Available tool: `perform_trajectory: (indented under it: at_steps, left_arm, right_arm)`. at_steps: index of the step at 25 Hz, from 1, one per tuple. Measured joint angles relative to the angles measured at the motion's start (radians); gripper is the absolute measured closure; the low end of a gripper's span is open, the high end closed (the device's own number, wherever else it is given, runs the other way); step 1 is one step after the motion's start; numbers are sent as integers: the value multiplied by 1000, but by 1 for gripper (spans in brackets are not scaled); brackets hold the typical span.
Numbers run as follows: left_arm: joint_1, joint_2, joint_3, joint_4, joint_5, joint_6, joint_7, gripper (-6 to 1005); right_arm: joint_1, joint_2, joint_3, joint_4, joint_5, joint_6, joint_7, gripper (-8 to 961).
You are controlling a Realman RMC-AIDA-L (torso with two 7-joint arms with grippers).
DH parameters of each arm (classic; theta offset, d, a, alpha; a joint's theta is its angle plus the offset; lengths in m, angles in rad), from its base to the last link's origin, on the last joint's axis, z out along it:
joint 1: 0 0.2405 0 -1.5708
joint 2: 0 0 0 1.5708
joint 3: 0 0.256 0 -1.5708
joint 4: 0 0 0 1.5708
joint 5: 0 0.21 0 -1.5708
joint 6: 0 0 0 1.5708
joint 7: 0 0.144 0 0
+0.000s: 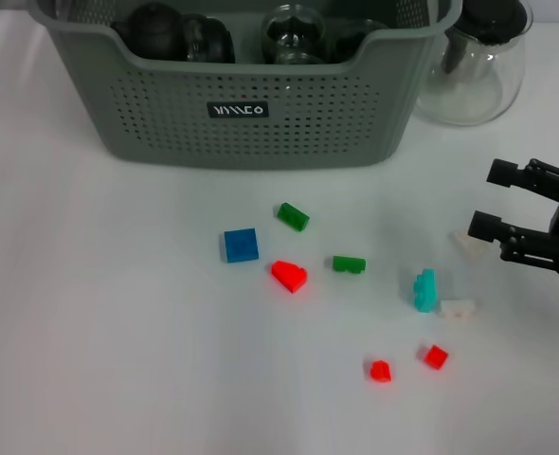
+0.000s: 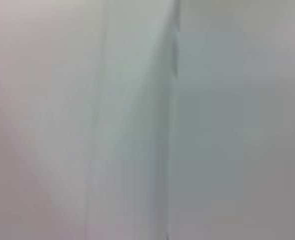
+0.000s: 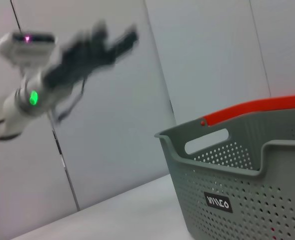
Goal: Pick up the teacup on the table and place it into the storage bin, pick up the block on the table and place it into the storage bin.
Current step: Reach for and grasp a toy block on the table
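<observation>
several small blocks lie scattered on the white counter point(image 1: 90, 313) in front of the storage bin point(image 1: 246, 118), so the block step is judged not yet done: a blue square block point(image 1: 241, 245), a red block point(image 1: 289, 276), two green blocks point(image 1: 293, 216) point(image 1: 349, 263), a cyan block point(image 1: 423, 289), a pale block point(image 1: 457, 308) touching it, and two smaller red blocks point(image 1: 381, 371) point(image 1: 436, 356). no teacup stands on the counter; dark and clear rounded vessels point(image 1: 171, 36) sit inside the bin, so the teacup step is probably complete, though which vessel is the teacup cannot be told. the right gripper point(image 1: 488, 201) hangs over the right edge of the counter, jaws spread wide and holding nothing, with another pale block point(image 1: 469, 245) just beneath it. the left gripper point(image 3: 110, 42) appears only in the right wrist view, raised well away from the bin; its jaw state cannot be told. the bin is grey-green moulded plastic with perforated walls, cut-out handles and a black label. the blocks are glossy, hard-edged plastic. a clear glass pitcher point(image 1: 474, 66) with a black lid stands beside the bin.
</observation>
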Motion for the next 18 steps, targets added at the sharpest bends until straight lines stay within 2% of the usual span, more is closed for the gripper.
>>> perform_trajectory:
  at_steps: [4,8,13,18]
  left_arm:
    - [74,-23,-7,-78,235,51,257,249]
    - [84,-23,-14,-230,395,20,379,255]
    - [72,-20,6,-432,464,-142,572,263]
    - [33,-18,38,-546,487,-262,621,270]
  right_arm:
    - [1,-2,0,0,0,-3,6,86]
    - [-1,-7,-5,-2,0,-1,22,85]
    - [-5,-21,-3,-6,0,-4,39,86]
    - [-4,-35,-8,-9,0,-7,80,85]
